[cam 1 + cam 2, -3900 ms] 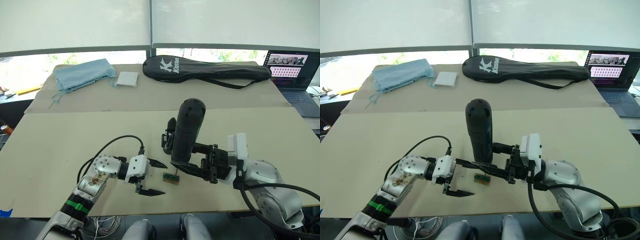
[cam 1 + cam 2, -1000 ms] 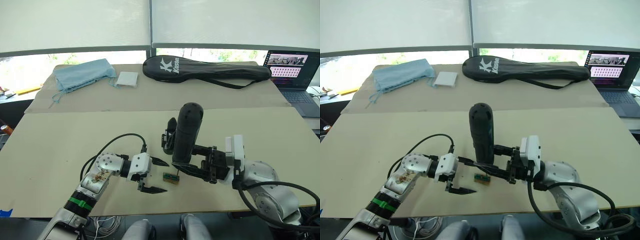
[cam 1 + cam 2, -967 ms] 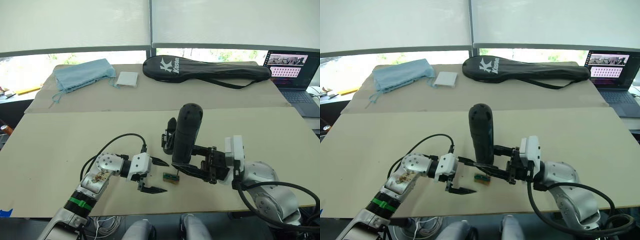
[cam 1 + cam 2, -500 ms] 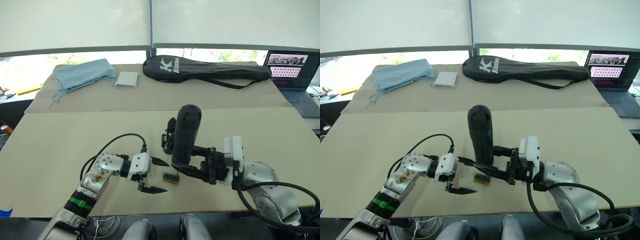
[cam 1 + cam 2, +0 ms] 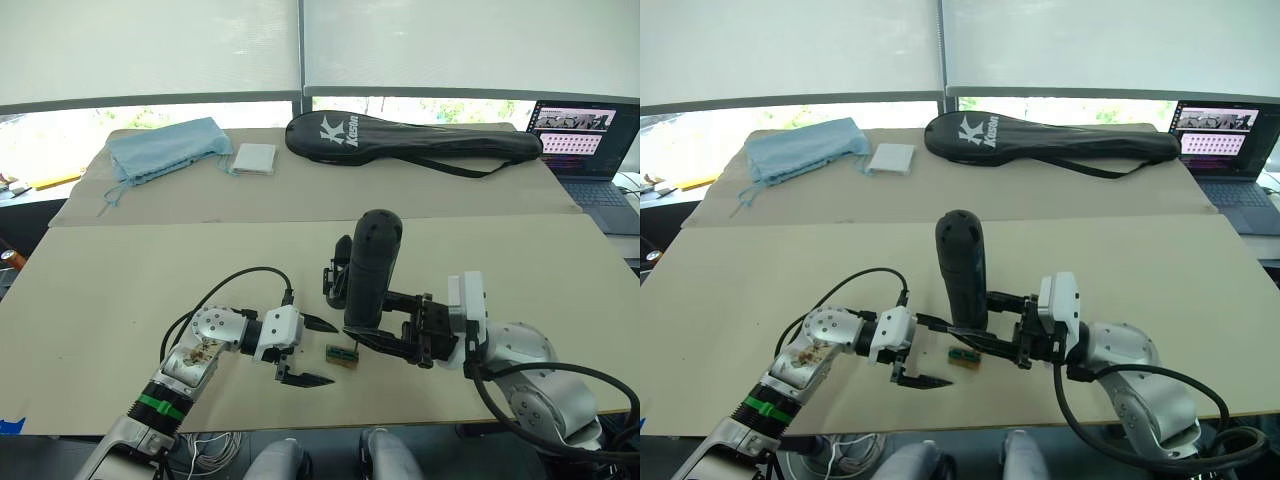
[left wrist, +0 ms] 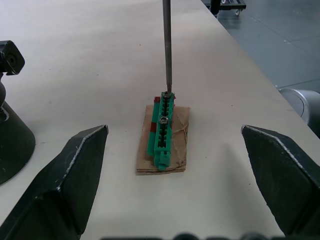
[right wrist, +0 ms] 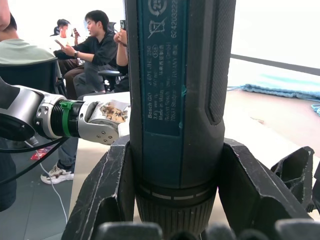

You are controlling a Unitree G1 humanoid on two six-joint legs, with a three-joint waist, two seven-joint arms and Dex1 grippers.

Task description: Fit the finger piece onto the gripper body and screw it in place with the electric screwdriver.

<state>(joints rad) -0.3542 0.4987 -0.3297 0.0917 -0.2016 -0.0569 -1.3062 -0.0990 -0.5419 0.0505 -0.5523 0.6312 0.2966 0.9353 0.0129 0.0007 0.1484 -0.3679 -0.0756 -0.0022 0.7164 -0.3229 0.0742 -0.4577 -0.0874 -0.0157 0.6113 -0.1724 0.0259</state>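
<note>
The right pincer [image 5: 385, 335] grips the electric screwdriver [image 5: 368, 270] upright near the desk's [image 5: 120, 290] front edge, its tip down at a small green-topped block [image 5: 343, 355]. The left pincer [image 5: 312, 352] lies just beside that block, fingers spread apart. The gripper body [image 5: 337, 272] stands to the right of the screwdriver.

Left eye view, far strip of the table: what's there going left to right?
Blue cloth → white pad → black racket bag → laptop.
</note>
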